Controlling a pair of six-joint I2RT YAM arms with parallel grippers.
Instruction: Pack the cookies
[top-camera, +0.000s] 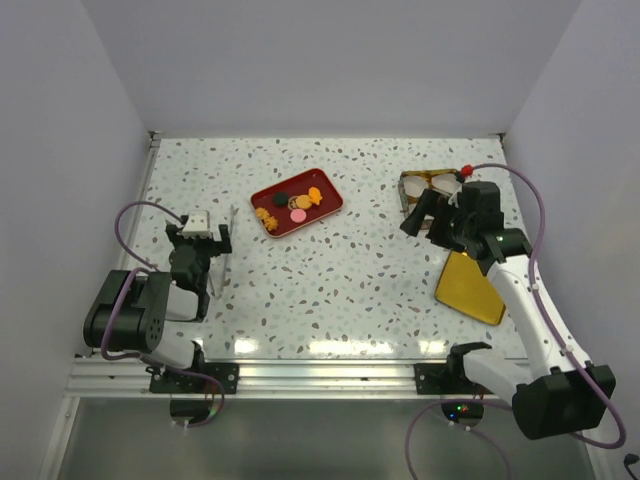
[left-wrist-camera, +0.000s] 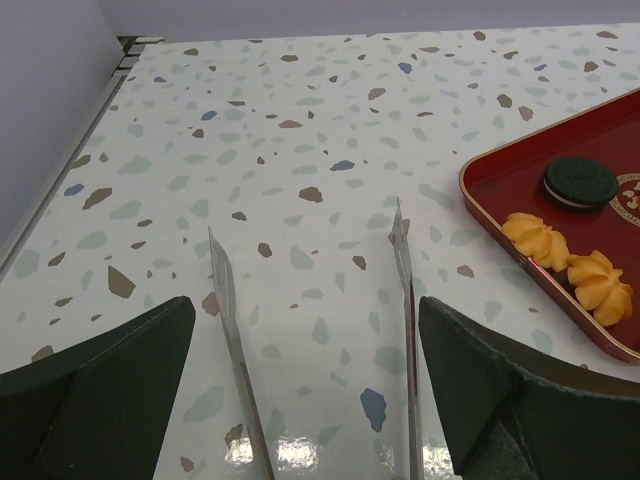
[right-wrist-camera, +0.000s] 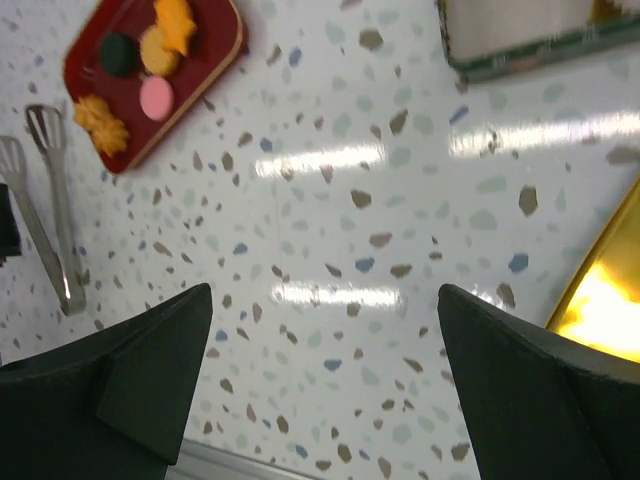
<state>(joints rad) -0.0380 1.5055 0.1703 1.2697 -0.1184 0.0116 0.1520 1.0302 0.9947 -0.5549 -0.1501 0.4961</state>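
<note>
**Operator:** Where is everything?

**Spotter:** The cookies (top-camera: 297, 204) sit on the tray (top-camera: 284, 184), mid-tabletop (top-camera: 340, 280) toward the far edge. The tin (top-camera: 405, 190) is near the far right corner, and its lid (top-camera: 468, 288) lies by the right edge. Your left pincer (left-wrist-camera: 305, 305), near the left edge, is spread wide with nothing between its fingers; the tongs lie on the tabletop. Your right pincer (right-wrist-camera: 325, 290) is spread with nothing in it, just on the near side of the tin.

**Operator:** So what's the step, and how do I do it well?

**Spotter:** As I judge it, you need a sure hold on the tongs, then you take them to the tray for a first cookie.
- Bring your left fingers around the tongs, then close until both tong arms are touched evenly, with the tips left apart.
- Come over the tray's near-left rim. The two orange cookies lie just inside it, so they're the easy first pick.
- Take one cookie at a time, with one tip on each side of it.
- Squeeze gently; they look crumbly.
- Lift clear of the rim before you swing toward the tin.
- Mind the right arm: it stands close to the tin and could block your path.
</note>
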